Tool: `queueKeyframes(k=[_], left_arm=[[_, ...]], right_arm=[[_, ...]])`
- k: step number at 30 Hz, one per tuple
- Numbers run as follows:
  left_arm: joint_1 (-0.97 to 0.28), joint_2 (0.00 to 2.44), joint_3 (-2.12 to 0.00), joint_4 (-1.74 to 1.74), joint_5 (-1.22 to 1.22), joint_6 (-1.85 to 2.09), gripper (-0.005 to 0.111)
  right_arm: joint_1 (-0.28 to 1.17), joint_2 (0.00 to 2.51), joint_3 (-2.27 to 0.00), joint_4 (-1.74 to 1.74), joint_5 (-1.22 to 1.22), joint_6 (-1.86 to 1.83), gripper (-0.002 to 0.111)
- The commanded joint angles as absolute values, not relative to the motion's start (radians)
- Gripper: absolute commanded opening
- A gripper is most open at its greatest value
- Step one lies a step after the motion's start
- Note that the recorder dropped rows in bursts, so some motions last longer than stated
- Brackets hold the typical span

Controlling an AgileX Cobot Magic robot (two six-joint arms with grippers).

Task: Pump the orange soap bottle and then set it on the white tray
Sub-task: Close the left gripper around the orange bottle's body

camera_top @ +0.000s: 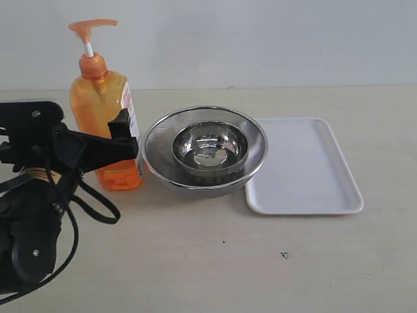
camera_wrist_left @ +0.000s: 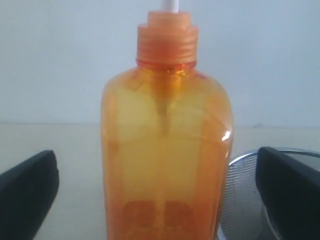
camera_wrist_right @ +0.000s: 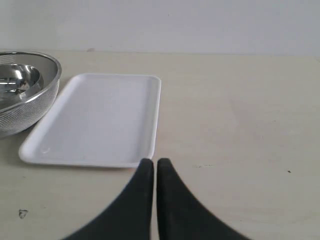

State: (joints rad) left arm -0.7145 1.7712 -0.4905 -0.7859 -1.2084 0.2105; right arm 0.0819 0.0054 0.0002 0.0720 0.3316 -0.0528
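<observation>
**Orange bottle stands by the big bowl, black fingers on each side of it**

The table (camera_top: pixel 215 261) is pale and holds everything. The white tray (camera_top: pixel 306 163) lies flat, tight against one side of the big steel bowl (camera_top: pixel 156 140). The orange soap bottle (camera_top: pixel 98 111) stands up straight on the table, close by the other side of that bowl, not on the tray. A small steel bowl (camera_top: pixel 210 149) sits inside the big one.

The exterior view shows the bottle's whole pump head (camera_top: pixel 91 26). The left wrist view stops at the white stem (camera_wrist_left: pixel 170 5). But it shows something else. The left gripper (camera_wrist_left: pixel 156 165) is spread wide around the bottle, with a gap on each side.

Only the right wrist view shows the right gripper (camera_wrist_right: pixel 154 167). It is well short of the tray. Its two fingers (camera_wrist_right: pixel 135 195) are pressed almost together and hold nothing.
</observation>
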Motion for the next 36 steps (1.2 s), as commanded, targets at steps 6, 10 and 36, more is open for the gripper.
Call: queueKeyframes(k=[6,10,36], left_arm=[[-0.651,1.893,-0.592,-0.717,-1.221,0.203,0.11],[-0.614,1.932,-0.625,-0.713,-1.221,0.203,0.11],[-0.529,1.955,-0.71,-0.574,-1.118,0.198,0.033]], right_arm=[[0.079,0.0,0.0,0.071,0.322,-0.056,0.0],[0.079,0.0,0.0,0.071,0.322,-0.056,0.0],[0.079,0.0,0.0,0.071,0.324,-0.058,0.0]])
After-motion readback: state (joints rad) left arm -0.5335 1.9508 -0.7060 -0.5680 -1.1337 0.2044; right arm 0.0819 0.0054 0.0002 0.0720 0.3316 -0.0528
